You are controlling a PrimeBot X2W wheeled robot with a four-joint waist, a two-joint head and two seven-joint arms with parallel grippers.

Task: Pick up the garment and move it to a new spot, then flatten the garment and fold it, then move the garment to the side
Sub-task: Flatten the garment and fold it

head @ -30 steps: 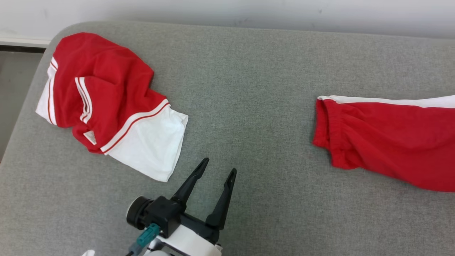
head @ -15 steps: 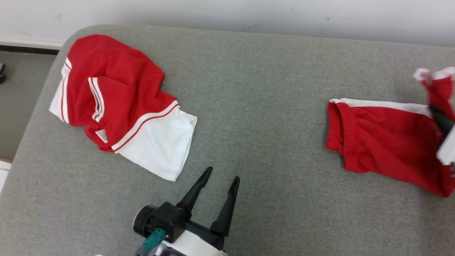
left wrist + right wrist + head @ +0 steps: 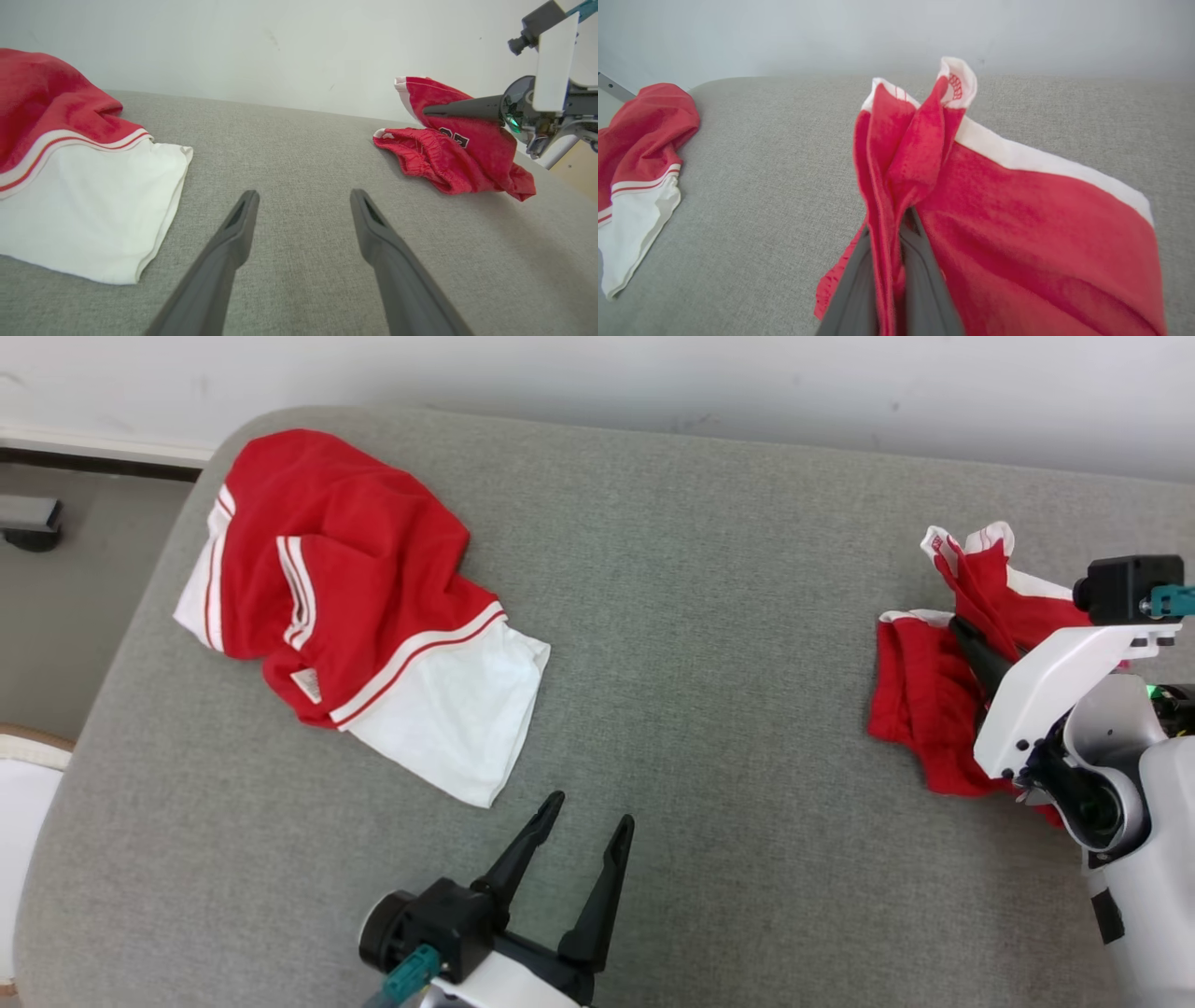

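Your right gripper [image 3: 962, 633] is clamped tight on a bunched-up fold of the red shorts [image 3: 915, 709], with the white trim poking up past the fingertips. That pinched bit is lifted, and the rest of the shorts sags onto the grey cushion [image 3: 709, 616] under and beside the gripper. The shorts sit well apart from the red-and-white shirt [image 3: 355, 607], off to its right. Your left gripper [image 3: 591, 807] is spread wide with nothing in it, over bare cushion near the shirt's white end, not touching it.
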